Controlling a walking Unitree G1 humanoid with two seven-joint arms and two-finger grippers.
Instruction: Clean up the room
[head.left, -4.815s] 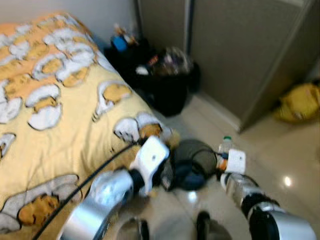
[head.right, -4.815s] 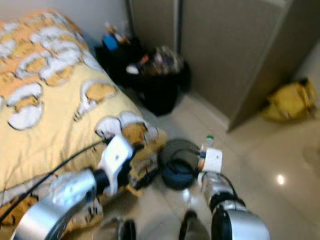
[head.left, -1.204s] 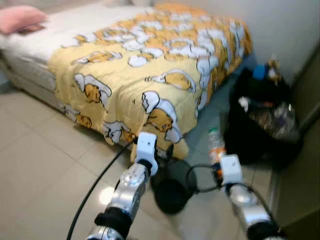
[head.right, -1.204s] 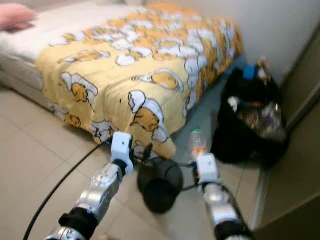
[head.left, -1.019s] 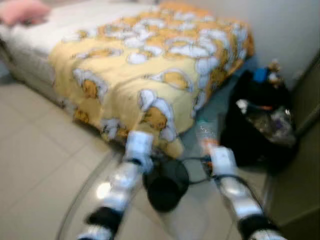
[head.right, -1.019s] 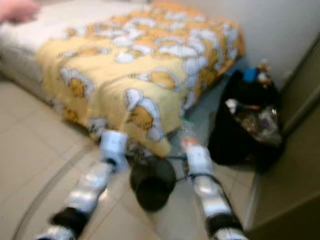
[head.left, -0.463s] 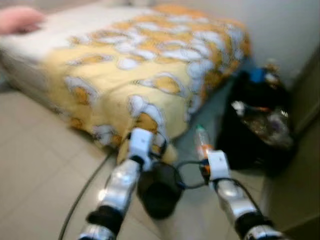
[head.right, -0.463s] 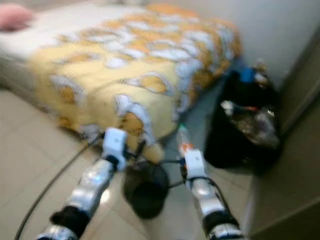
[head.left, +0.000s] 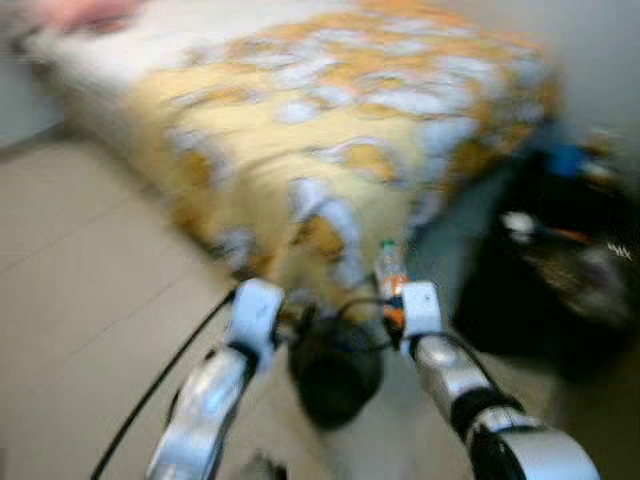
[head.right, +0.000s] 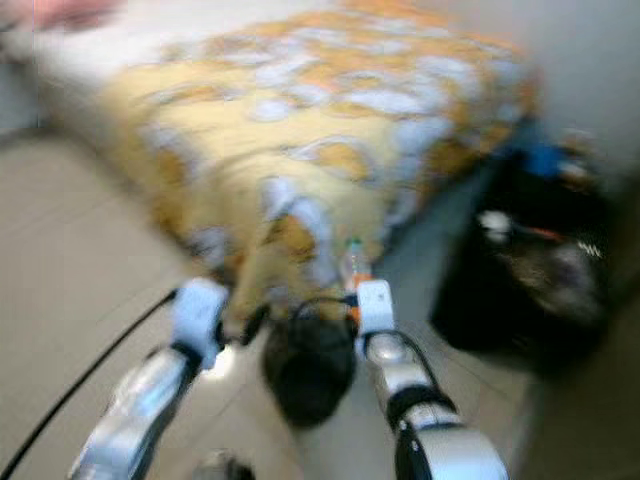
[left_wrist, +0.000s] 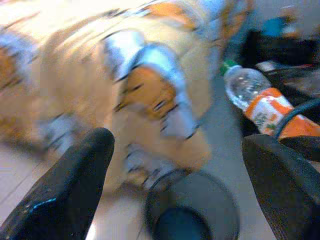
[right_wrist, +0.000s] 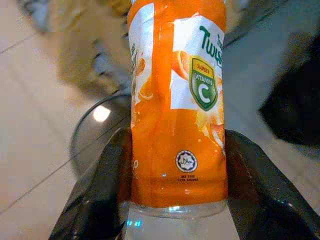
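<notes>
A clear plastic bottle (right_wrist: 175, 100) with an orange label and green cap is clamped between the two black fingers of my right gripper (right_wrist: 175, 150), which is shut on it. In the eye views the bottle (head.left: 388, 275) stands upright in that gripper, just above the far rim of a round black bin (head.left: 335, 375) on the floor. My left gripper (left_wrist: 177, 150) is open, fingers spread wide, nothing between them. It hovers at the bin's (left_wrist: 192, 210) left side, close to the hanging corner of the duvet. The eye views are blurred.
A bed with a yellow patterned duvet (head.left: 340, 130) runs across the back, its corner drooping to the floor beside the bin. A black bag of rubbish (head.left: 570, 270) sits on the right. A black cable (head.left: 160, 385) trails from the left arm over beige tiles (head.left: 90, 270).
The whole picture has shifted, so the camera has moved and blur has grown. Both arms keep their places by the bin, and the bottle stays in the right gripper.
</notes>
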